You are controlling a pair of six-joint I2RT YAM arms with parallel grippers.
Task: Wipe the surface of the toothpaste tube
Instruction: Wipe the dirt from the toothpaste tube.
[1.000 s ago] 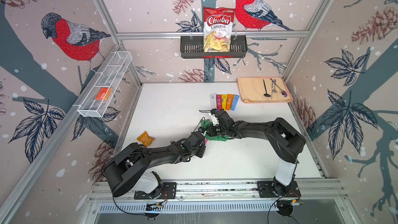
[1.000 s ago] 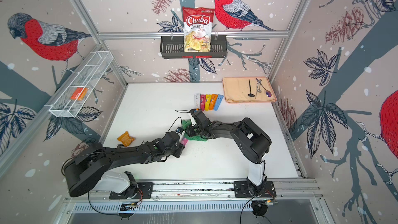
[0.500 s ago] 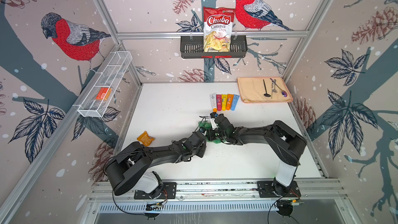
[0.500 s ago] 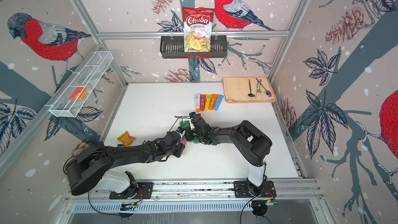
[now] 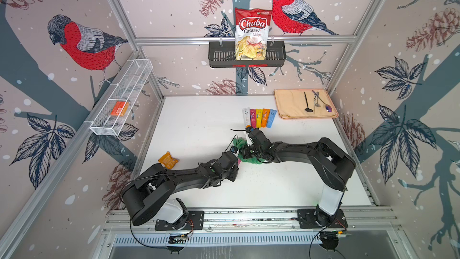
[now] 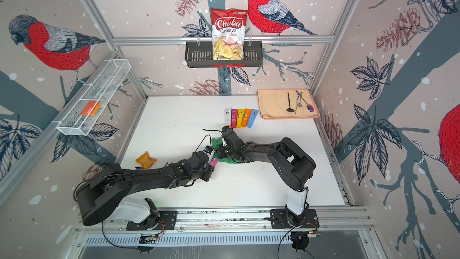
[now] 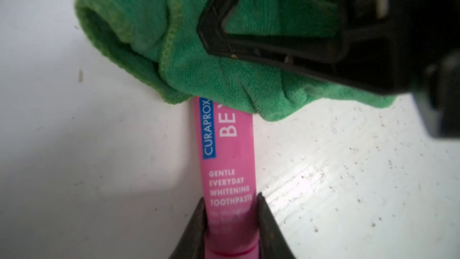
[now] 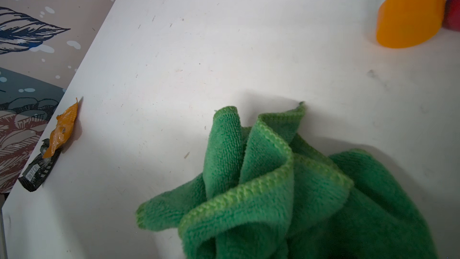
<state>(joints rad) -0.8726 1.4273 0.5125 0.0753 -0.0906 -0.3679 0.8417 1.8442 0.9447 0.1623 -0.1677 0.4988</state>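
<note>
A pink toothpaste tube (image 7: 229, 160) lies on the white table, and my left gripper (image 7: 231, 198) is shut on its cap end. In both top views only a bit of the pink tube (image 5: 239, 162) (image 6: 213, 162) shows beside the left gripper (image 5: 235, 160). A crumpled green cloth (image 7: 211, 75) (image 8: 273, 195) covers the tube's far end. My right gripper (image 5: 245, 151) (image 6: 221, 151) is shut on this cloth and presses it down over the tube. In the right wrist view the cloth hides its fingertips.
A row of coloured tubes (image 5: 260, 118) lies just behind the grippers, with an orange cap (image 8: 410, 16) close by. An orange wrapper (image 5: 168, 159) sits near the left table edge. A beige mat with utensils (image 5: 288, 104) is at the back right.
The right gripper has closed tighter on the green cloth and shifted slightly over the tube. The left gripper and tube have stayed in place.
</note>
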